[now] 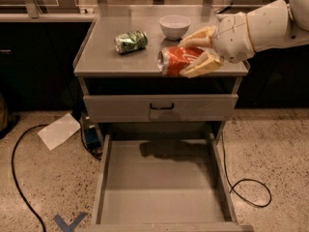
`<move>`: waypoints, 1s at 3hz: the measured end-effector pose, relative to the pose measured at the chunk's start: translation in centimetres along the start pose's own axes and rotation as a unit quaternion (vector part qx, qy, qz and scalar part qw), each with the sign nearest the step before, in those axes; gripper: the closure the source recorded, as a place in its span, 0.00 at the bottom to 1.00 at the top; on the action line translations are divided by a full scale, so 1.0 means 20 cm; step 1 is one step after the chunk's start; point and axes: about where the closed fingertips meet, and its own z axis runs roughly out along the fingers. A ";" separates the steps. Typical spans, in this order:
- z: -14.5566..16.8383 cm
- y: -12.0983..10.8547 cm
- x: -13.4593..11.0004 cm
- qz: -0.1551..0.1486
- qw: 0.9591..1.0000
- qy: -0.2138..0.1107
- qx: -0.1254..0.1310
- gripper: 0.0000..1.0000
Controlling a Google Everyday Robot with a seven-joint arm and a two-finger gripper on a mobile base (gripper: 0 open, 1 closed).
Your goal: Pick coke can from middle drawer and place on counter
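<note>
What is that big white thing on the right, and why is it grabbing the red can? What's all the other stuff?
That white thing is a robot's arm. The yellowish pincers at its end are its gripper, a hand with two fingers. The one camera looks down at a grey cabinet from the front. The gripper is shut on the coke can and holds it sideways over the front of the counter. The can is clear of the top. A green can and a white bowl sit on the counter. Below, the middle drawer stands pulled open.
</note>
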 end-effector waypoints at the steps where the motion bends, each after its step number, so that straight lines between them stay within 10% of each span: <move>1: 0.02 -0.08 0.14 0.004 1.000 0.016 0.012 1.00; 3: 0.24 -0.35 0.63 0.013 0.998 0.055 -0.014 1.00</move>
